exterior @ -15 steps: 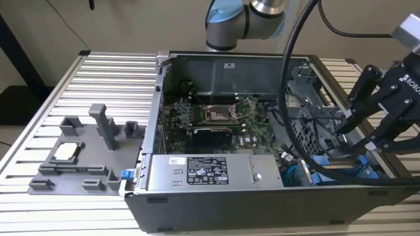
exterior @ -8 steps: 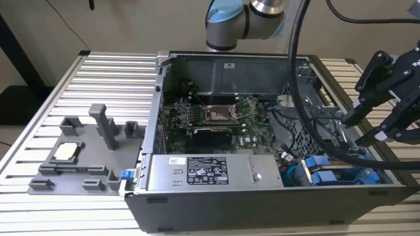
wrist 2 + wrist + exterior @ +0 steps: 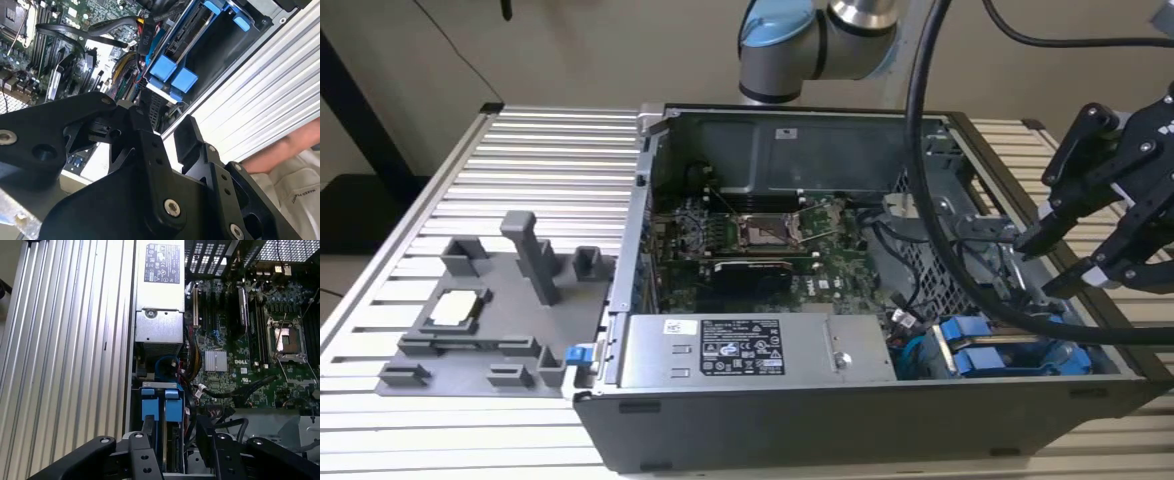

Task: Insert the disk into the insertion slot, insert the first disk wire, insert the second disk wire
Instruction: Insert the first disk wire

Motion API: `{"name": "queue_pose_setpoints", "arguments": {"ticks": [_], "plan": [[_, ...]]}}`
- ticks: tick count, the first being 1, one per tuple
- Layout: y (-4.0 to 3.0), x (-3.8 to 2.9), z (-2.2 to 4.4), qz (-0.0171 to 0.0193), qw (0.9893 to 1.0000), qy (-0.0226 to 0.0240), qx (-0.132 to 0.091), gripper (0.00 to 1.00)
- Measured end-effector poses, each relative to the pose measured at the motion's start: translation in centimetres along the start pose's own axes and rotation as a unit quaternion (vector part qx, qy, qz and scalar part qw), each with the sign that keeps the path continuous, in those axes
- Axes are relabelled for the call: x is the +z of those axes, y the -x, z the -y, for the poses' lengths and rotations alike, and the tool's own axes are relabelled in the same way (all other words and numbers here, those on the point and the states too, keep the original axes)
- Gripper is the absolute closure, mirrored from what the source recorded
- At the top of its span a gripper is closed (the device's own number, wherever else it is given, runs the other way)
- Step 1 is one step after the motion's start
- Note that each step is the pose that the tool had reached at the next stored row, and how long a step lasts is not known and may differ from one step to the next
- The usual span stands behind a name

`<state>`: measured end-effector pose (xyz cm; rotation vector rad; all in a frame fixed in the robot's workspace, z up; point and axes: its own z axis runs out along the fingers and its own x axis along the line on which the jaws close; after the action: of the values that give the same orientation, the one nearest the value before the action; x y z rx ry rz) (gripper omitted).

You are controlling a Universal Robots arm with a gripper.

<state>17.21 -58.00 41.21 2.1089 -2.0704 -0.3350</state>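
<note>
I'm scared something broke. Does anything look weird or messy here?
Nothing looks broken or spilled. One odd thing: in the second wrist view a person's arm is right beside the ribbed table.

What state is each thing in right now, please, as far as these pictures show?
disk: on edge inside the insertion slot.
gripper: open, empty, near the disk.
computer case: side panel off, interior exposed.

PSU (image 3: 159, 325) next to disk (image 3: 160, 407), cables (image 3: 235, 390) alongside
</note>
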Motion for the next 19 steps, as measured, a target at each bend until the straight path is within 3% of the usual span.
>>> {"name": "queue_pose_setpoints", "arguments": {"ticks": [4, 8, 11, 12, 19], "plan": [[0.0, 0.0, -0.02, 0.0004, 1.0, -0.0036, 0.0, 0.53], [0.0, 0.04, -0.15, 0.0048, 0.9998, -0.0187, -0.002, 0.53], [0.01, 0.09, -0.31, 0.0107, 0.9994, -0.0317, -0.004, 0.53], [0.0, 0.1, -0.33, 0.011, 0.9994, -0.0338, -0.005, 0.53], [0.0, 0.09, -0.37, 0.0109, 0.9993, -0.0356, -0.005, 0.53]]}}
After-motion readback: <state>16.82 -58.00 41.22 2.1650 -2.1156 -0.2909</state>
